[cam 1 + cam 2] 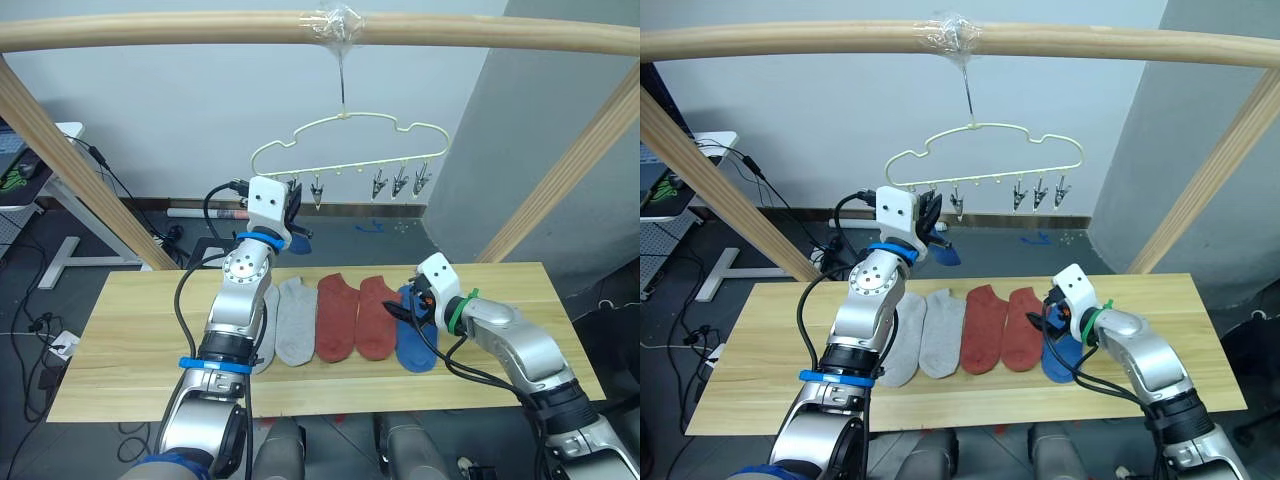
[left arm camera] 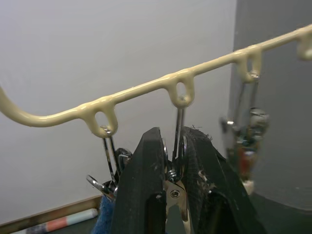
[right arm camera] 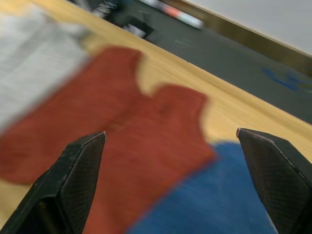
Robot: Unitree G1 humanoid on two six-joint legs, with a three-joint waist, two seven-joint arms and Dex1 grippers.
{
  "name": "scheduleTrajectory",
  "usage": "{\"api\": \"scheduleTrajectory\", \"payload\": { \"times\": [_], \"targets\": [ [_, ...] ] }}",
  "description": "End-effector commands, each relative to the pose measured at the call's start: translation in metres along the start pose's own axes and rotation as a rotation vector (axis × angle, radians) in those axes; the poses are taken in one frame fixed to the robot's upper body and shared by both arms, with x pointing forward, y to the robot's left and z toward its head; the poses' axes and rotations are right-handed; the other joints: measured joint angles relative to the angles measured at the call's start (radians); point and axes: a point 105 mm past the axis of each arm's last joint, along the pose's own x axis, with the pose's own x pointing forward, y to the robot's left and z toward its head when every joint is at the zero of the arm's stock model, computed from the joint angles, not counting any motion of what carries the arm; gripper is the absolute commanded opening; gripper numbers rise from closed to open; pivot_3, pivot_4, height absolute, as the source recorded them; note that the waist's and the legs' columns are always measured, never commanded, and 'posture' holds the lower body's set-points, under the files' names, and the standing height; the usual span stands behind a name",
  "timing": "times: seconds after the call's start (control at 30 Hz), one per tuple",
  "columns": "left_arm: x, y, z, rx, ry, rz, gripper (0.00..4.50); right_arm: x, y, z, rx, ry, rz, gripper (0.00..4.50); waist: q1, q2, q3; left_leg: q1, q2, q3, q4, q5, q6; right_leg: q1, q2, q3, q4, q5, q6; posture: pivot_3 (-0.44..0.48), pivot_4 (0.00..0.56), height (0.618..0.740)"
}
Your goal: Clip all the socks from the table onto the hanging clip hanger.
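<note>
The pale-yellow clip hanger (image 1: 345, 135) hangs by its hook from the top pole, with grey metal clips (image 1: 400, 182) along its lower bar. My left gripper (image 2: 173, 134) is raised to the bar's left part and shut on one clip. A blue sock (image 1: 947, 255) hangs beside it, seemingly from the neighbouring clip. On the table (image 1: 140, 330) lie two grey socks (image 1: 295, 320), two rust-red socks (image 1: 336, 315) and a blue sock (image 1: 415, 345) in a row. My right gripper (image 3: 170, 134) hovers open just above the right red sock and the blue sock.
A thick wooden pole frame (image 1: 150, 30) spans the top, with slanted legs at both sides of the table. A white desk (image 1: 60, 190) and cables stand on the floor to the left. Bare tabletop lies left and right of the socks.
</note>
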Motion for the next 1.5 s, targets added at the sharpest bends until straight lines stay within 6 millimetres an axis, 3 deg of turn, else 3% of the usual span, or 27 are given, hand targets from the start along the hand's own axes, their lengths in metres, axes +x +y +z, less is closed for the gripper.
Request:
{"api": "scheduleTrajectory", "payload": {
  "times": [0.03,0.27,0.43,0.53,0.9,0.93,1.1,1.17,1.27,1.33,1.5],
  "targets": [
    [-0.005,0.0,0.008,0.0,-0.021,-0.012,0.22,0.008,-0.014,-0.018,0.02,0.035,-0.039,4.5,0.0,0.0,0.0,0.0,0.0,0.0,0.0,0.0,0.0,0.0,0.0,0.0,0.0,0.0,0.0,0.028,0.204,0.74],
    [-0.008,-0.004,0.006,-0.008,-0.014,-0.015,0.22,0.015,-0.024,-0.035,0.01,0.088,-0.057,4.5,0.001,0.0,0.0,0.0,0.0,0.0,0.0,0.0,0.0,0.001,0.0,0.001,0.0,0.001,0.001,0.028,0.204,0.74],
    [-0.011,-0.005,0.003,-0.01,0.002,-0.018,0.22,0.009,-0.023,-0.067,0.013,0.182,-0.026,4.5,0.003,0.0,0.0,0.0,0.0,0.0,0.0,0.0,0.0,0.001,0.0,0.001,-0.001,0.001,0.001,0.046,0.209,0.74],
    [-0.01,-0.005,0.004,-0.01,0.0,-0.021,0.22,0.007,-0.024,-0.073,0.007,0.195,-0.025,3.95,0.003,0.0,0.0,0.002,0.0,0.0,0.0,0.0,0.0,0.003,0.0,0.001,0.0,0.001,0.001,0.044,0.208,0.74],
    [-0.011,-0.007,0.003,-0.046,0.011,-0.044,0.22,-0.01,-0.026,-0.09,-0.091,0.2,-0.003,0.23,0.003,0.0,-0.001,0.012,0.0,0.0,0.0,0.0,0.0,0.013,0.0,0.001,-0.002,0.0,0.001,0.037,0.206,0.74],
    [-0.012,-0.006,0.003,-0.102,0.015,-0.043,0.22,-0.014,-0.025,-0.082,-0.151,0.172,0.004,0.04,0.003,0.0,-0.001,0.012,0.0,0.0,0.0,0.0,0.0,0.013,0.0,0.001,-0.002,0.0,0.001,0.042,0.207,0.74],
    [-0.016,0.002,0.008,-0.393,0.066,-0.065,0.22,-0.026,-0.009,-0.029,-0.403,0.006,0.038,0.04,-0.004,0.0,0.0,0.012,0.0,0.0,0.0,0.0,0.0,0.013,0.0,0.001,-0.002,0.0,0.001,0.049,0.205,0.74],
    [-0.018,0.003,0.009,-0.457,0.096,-0.079,0.22,-0.029,-0.003,-0.016,-0.443,-0.031,0.038,0.04,-0.014,0.0,0.0,0.012,0.0,0.001,0.0,0.0,0.0,0.012,0.0,0.001,-0.001,0.0,0.001,0.049,0.205,0.74],
    [-0.026,0.005,0.016,-0.862,0.175,-0.141,0.22,-0.034,0.04,0.044,-0.634,-0.226,0.068,0.04,-0.019,0.0,0.0,0.012,0.0,0.0,0.0,0.0,0.0,0.012,0.0,0.001,0.0,0.0,0.001,0.05,0.199,0.74],
    [-0.032,0.004,0.022,-1.003,0.196,-0.183,0.22,-0.035,0.058,0.066,-0.703,-0.301,0.067,0.04,-0.022,0.0,0.0,0.012,0.001,-0.001,0.0,0.0,0.0,0.011,0.0,0.001,0.0,0.0,0.001,0.048,0.196,0.74],
    [-0.041,0.003,0.025,-1.144,0.237,-0.2,0.22,-0.025,0.075,0.097,-0.828,-0.386,-0.005,0.04,-0.011,-0.002,-0.001,0.011,0.0,-0.001,0.0,0.0,-0.001,0.012,0.0,0.001,-0.002,0.0,0.001,0.048,0.194,0.74]
  ]
}}
